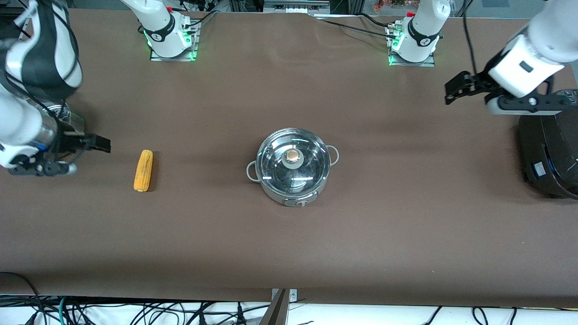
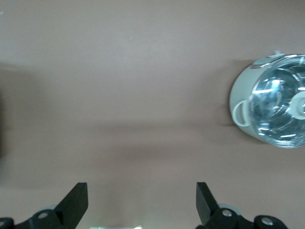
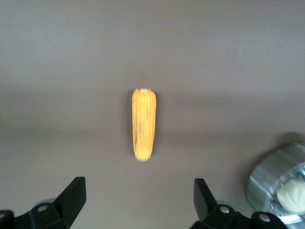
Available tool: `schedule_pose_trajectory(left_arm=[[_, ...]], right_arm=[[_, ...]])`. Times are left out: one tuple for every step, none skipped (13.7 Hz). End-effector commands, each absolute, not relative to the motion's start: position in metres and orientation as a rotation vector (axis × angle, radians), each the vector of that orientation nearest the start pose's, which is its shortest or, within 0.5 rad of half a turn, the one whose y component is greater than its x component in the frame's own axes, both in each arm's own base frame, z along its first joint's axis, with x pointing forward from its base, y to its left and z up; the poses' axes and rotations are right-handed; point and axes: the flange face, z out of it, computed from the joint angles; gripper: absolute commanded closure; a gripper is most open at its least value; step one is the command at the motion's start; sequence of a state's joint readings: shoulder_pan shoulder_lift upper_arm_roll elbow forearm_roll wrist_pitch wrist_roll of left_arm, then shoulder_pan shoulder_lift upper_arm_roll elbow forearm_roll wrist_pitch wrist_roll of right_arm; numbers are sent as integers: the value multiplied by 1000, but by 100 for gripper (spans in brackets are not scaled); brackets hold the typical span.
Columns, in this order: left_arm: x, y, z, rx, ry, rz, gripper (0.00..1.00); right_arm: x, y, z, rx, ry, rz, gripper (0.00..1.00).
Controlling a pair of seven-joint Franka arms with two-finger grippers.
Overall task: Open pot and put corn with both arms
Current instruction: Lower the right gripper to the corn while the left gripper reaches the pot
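Pot (image 1: 292, 168) stood lidded at table (image 1: 289, 253) centre, corn (image 1: 143, 170) at its 9 o'clock, bare cloth between, right gripper (image 1: 97, 143) wide open beside corn, left gripper (image 1: 456, 88) wide open well away from pot, toward its 2 o'clock.

The front view looks down steeply from high across the table (image 1: 289, 253), facing both arm bases and taking in its whole width. Each of the 2 wrist views looks straight down from closer. The left wrist shares the pot (image 2: 271, 107) with it; the right wrist shares the corn (image 3: 143, 125).
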State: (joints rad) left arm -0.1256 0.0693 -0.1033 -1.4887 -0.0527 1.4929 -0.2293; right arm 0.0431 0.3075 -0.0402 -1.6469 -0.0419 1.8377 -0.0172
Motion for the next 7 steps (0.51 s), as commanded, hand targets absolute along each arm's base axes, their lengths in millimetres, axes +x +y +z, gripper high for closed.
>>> schedule_pose_trajectory(left_arm=[[569,-191,576,-3167,134,113,0],[577,-201,544,-3123,159,178,0],[575,-215,539,-3111,213,190,0],[575,-221,530,-3115,251,216,0],[578,-226,521,-3117,236,236,0],[576,-242,510,-3133,213,276,3],[576,-252,499,-3168,81,335,3]], right_arm=[[657,2,357,-3177,-61,186,0],[658,2,333,-3175,-61,186,0],[658,2,311,-3177,-64,161,0],[655,0,290,-3177,-69,128,0],[650,0,272,-3177,-70,101,0],[645,1,260,-3175,-72,98,0],[641,1,251,-3165,-58,102,0]])
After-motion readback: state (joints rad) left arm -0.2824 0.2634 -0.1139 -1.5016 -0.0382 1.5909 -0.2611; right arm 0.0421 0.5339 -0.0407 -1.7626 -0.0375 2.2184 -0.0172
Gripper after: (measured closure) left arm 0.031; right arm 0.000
